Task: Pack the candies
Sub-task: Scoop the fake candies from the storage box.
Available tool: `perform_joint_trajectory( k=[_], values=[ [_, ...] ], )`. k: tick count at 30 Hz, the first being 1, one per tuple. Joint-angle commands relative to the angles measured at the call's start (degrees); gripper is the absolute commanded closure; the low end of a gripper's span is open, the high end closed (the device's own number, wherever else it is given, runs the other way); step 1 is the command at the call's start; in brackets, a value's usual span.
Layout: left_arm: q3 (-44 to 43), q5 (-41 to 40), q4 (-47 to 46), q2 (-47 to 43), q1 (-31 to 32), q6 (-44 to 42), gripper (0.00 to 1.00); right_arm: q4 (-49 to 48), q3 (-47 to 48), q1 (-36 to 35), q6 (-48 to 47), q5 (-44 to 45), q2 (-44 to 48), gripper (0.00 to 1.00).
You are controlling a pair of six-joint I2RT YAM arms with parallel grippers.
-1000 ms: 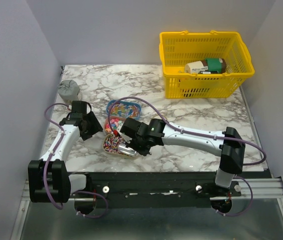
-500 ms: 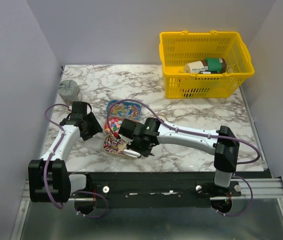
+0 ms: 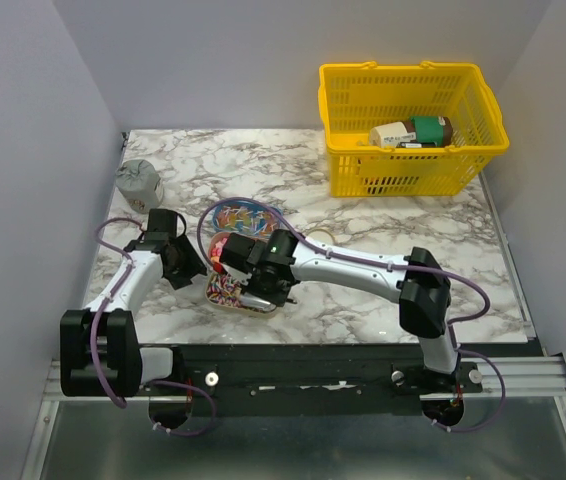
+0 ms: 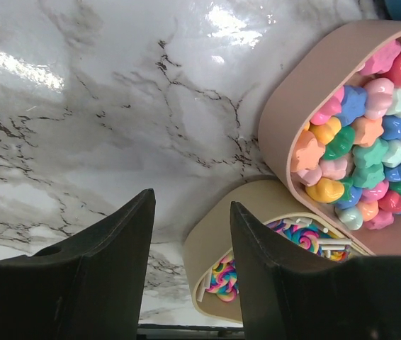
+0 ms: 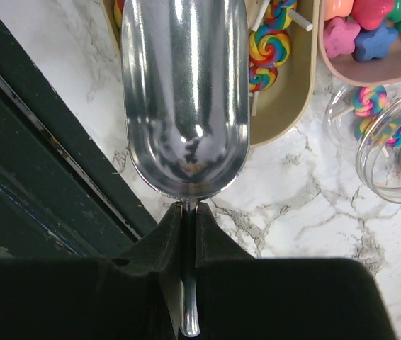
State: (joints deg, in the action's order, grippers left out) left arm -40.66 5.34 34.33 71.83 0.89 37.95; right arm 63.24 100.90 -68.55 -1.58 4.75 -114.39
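Observation:
Swirled lollipop candies [image 4: 253,265] fill a beige tray [image 3: 225,290] at the table's near edge. Star-shaped pink, blue, green and yellow candies [image 4: 360,163] fill a pink tray [image 3: 225,246] just behind it. My right gripper [image 5: 188,219] is shut on the handle of a silver scoop [image 5: 184,92]. The scoop is empty and lies over the near end of the beige tray [image 5: 285,106]. My left gripper [image 4: 192,202] is open and empty, low at the beige tray's left end, with its right finger over the tray wall. In the top view it [image 3: 178,262] sits left of both trays.
A clear jar [image 5: 392,142] holding a few lollipops stands right of the trays. A blue tray of candies [image 3: 247,214] lies behind the pink one. A grey lidded jar [image 3: 137,180] is at the back left, a yellow basket [image 3: 403,170] at the back right. The black table rail [image 5: 37,163] runs close to the scoop.
My right arm has kept the scoop over the beige tray. My left gripper has shifted slightly nearer to that tray.

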Motion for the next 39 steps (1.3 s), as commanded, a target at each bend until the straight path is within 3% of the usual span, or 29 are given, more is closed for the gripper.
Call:
perform_joint_trajectory(
  k=[1, 11, 20, 28, 39],
  values=[
    [0.8, 2.4, -1.2, 1.6, 0.3, 1.1, 0.45, 3.8, 2.1, 0.8, -2.6, 0.3, -1.7, 0.99],
    [0.3, 2.7, -1.7, 3.0, 0.3, 1.2, 0.49, 6.1, 1.7, 2.5, -4.1, -0.1, -2.5, 0.99],
    [0.1, 3.0, -2.3, 3.3, 0.3, 1.1, 0.52, 8.5, 7.7, 3.2, -4.7, 0.0, -7.8, 0.99],
    [0.6, 4.7, -2.9, 3.0, 0.3, 0.6, 0.62, 7.2, 9.2, 3.3, -5.4, 1.1, -9.9, 0.99],
    [0.8, 7.3, -3.8, 3.1, 0.3, 0.8, 0.77, -2.4, 8.5, 3.3, -7.3, -1.9, -8.1, 0.99]
  ],
)
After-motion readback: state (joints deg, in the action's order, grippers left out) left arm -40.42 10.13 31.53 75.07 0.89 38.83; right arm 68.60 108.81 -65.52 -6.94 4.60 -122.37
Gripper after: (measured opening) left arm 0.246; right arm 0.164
